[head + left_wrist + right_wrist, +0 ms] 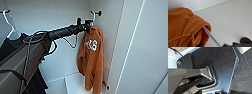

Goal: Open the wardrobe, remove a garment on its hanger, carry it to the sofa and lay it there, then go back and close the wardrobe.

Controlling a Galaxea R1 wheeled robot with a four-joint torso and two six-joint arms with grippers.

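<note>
The garment (91, 62), that burnt-orange hoodie, hangs on its white hanger (93, 15) inside the open wardrobe (110, 37), up against the right inner wall with a dark garment (10, 47) off to the left. My left gripper (87, 25) is right up at the hoodie's shoulder just under the hook, and my fingers are open, not clamped on anything. In the left wrist view the hanger's white arm pokes out of the orange fabric.

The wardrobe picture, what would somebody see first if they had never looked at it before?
The bright orange garment grabs the eye first, hanging inside the open white wardrobe near its right wall, with white letters on the chest. Next comes the robot's long black left arm, reaching in from the left with its left gripper right at the top of the garment. A dark garment hangs at the far left.
</note>
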